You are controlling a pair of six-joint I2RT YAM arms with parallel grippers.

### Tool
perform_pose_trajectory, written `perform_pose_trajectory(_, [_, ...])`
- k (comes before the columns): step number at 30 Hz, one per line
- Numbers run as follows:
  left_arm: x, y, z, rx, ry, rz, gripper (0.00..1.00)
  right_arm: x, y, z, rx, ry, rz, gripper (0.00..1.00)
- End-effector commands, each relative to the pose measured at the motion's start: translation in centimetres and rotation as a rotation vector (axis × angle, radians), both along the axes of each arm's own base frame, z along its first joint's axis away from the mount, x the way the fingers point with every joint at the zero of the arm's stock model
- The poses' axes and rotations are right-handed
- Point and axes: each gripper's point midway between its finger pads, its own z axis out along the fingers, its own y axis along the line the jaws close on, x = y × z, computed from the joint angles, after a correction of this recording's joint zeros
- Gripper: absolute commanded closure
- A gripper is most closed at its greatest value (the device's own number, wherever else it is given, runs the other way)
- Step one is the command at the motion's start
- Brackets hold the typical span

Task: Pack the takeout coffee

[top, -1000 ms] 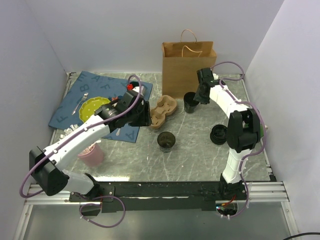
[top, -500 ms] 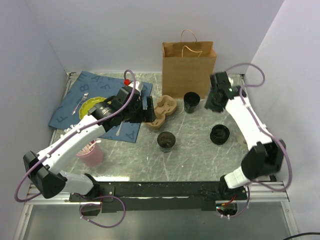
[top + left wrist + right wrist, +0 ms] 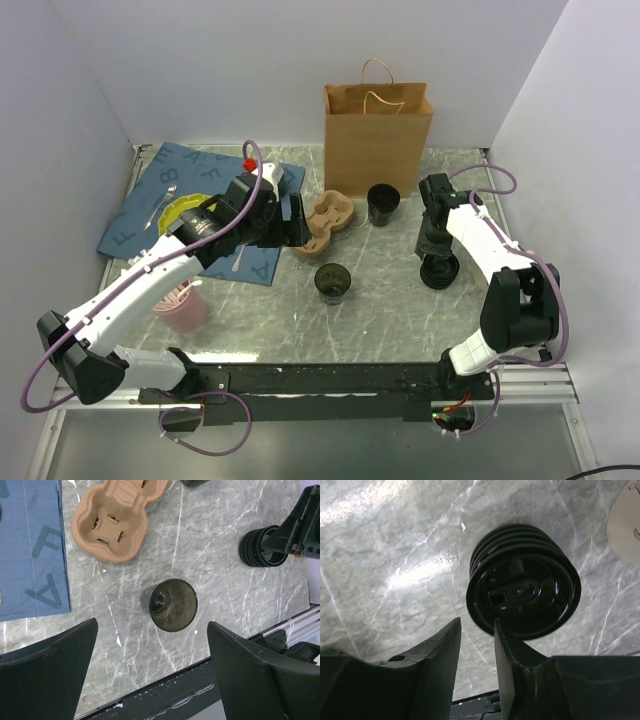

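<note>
The counter [image 3: 380, 300] is grey marble veined white. Under the right tool [image 3: 476, 625], the lid stack [image 3: 522, 595] is glossy black. Below the left tool [image 3: 152, 625], the mug [image 3: 173, 605] is dark green; beyond it, a tan pulp carrier [image 3: 115, 520] and a blue mat [image 3: 30, 555] lettered in paler blue.

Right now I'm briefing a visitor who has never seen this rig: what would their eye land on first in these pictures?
Probably the tall brown paper bag standing at the back centre of the marble table. Next, the stack of black lids at the right, with the right end effector poised over it, jaws slightly apart. Then the tan cup carrier and lidless black cup before the bag.
</note>
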Motion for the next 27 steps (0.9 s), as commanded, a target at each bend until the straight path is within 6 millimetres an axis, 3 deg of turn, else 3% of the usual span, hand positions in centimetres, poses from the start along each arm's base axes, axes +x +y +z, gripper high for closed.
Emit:
perform_pose_trajectory(1, [-0.1,0.1,1.5,-0.044,-0.039,0.001,0.02,1.0,-0.8,-0.5,-0.02,-0.012,0.014,0.6])
perform_pose_trajectory(14, [-0.2,0.0,1.5,-0.051,-0.044,-0.009,0.01,1.6,-0.6,-2.6,0.028,0.023,0.045,0.62])
perform_pose_trajectory(23, [-0.1,-0.1,1.4,-0.05,-0.041,-0.008,0.01,1.2,-1.1,-2.5,-0.002,0.037,0.037,0.61])
perform_pose_trajectory(27, [-0.1,-0.1,1.4,-0.05,-0.043,-0.007,0.01,0.8,-1.6,-2.9,-0.03,0.056,0.032,0.66])
